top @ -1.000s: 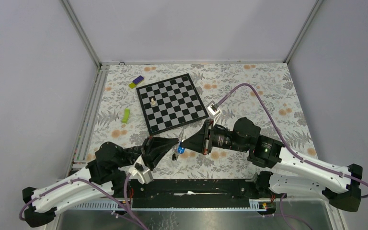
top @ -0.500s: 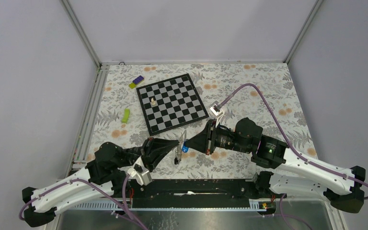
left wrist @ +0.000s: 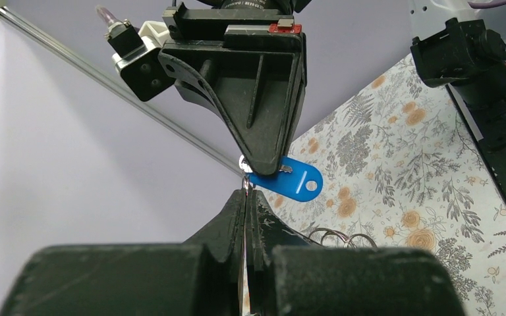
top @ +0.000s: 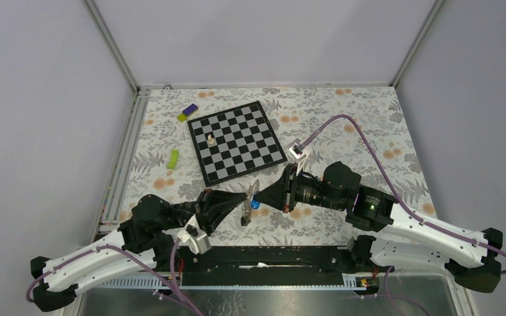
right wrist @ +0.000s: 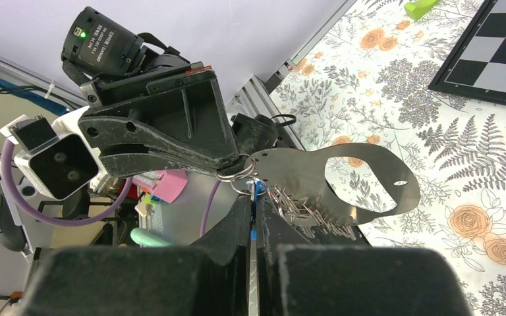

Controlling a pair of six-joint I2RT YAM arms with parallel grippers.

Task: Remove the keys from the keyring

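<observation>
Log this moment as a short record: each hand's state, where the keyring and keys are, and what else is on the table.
left hand: shut, pinching the keyring at its wire
right hand: shut on the blue tag
keys: bunched at the ring, hanging between the two hands above the table
hands: tip to tip, near the table's front edge
elsewhere: chessboard with a white chess piece; green item to the board's left
</observation>
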